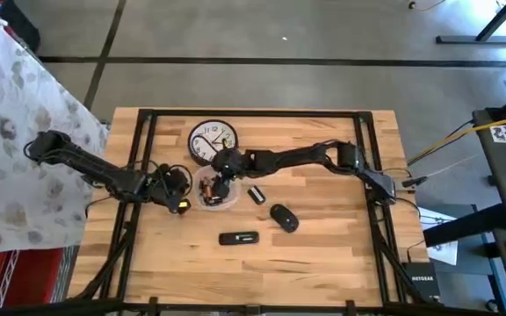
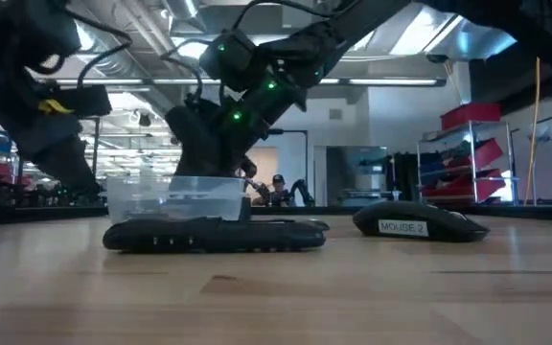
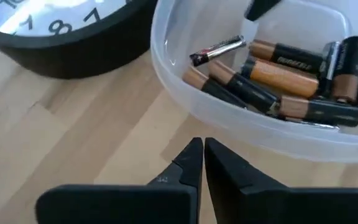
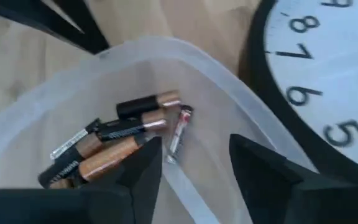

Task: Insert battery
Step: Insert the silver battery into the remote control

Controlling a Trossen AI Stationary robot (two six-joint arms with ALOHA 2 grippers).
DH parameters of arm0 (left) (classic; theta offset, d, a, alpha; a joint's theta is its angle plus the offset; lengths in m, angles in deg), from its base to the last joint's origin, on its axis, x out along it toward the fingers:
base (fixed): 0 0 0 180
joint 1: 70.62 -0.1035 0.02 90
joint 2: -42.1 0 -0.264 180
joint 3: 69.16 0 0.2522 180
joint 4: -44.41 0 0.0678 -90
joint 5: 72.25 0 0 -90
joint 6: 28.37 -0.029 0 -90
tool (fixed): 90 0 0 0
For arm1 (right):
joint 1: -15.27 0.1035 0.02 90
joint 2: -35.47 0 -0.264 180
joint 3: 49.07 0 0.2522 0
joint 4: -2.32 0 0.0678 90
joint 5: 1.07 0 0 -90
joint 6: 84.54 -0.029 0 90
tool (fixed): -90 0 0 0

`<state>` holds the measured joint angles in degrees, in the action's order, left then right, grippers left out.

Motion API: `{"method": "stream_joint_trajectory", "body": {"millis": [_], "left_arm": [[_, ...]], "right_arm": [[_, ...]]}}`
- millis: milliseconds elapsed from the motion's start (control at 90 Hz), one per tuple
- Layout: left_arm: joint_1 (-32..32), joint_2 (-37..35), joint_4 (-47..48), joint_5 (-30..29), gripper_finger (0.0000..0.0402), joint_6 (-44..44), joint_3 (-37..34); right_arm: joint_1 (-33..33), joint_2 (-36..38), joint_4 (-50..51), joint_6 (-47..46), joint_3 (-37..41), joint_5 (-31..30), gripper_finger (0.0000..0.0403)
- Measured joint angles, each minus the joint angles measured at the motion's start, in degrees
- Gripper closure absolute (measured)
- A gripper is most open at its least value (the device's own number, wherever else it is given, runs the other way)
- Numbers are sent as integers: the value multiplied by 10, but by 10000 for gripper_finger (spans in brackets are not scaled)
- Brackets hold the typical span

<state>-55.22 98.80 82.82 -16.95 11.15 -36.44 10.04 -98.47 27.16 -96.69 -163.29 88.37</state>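
Note:
A clear plastic bowl near the table's middle holds several copper-and-black batteries and one thin silver-and-red battery. My right gripper hangs open over the bowl, with the thin battery lying between and just beyond its fingertips; it touches nothing. My left gripper is shut and empty, low over the wood beside the bowl's left wall. A black remote lies flat nearer the front edge, with a black mouse to its right.
A round wall clock lies face up just behind the bowl. A small black piece lies right of the bowl. Bare wood stretches along the table's front and right parts.

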Motion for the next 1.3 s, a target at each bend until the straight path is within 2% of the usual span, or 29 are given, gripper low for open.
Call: {"method": "stream_joint_trajectory", "body": {"millis": [289, 444, 700, 956, 1033, 1300], "left_arm": [[-22, 0, -79, 18, 401, -69, -26], [-22, 0, -78, 21, 401, -70, -26], [-22, 0, -91, 21, 401, -71, -26], [-22, 0, -140, 24, 402, -111, -26], [-22, 0, -144, 27, 402, -112, -27], [-22, 3, -146, 23, 402, -114, -26]], "right_arm": [[11, -13, 32, -24, -17, -88, 219], [4, -13, 36, -56, -18, -72, 219], [3, -13, 41, -55, -18, -75, 219], [3, -26, 41, -1, -18, -94, 219], [3, -29, 38, 17, -18, -80, 219], [3, -36, 37, 64, -18, 25, 219]]}}
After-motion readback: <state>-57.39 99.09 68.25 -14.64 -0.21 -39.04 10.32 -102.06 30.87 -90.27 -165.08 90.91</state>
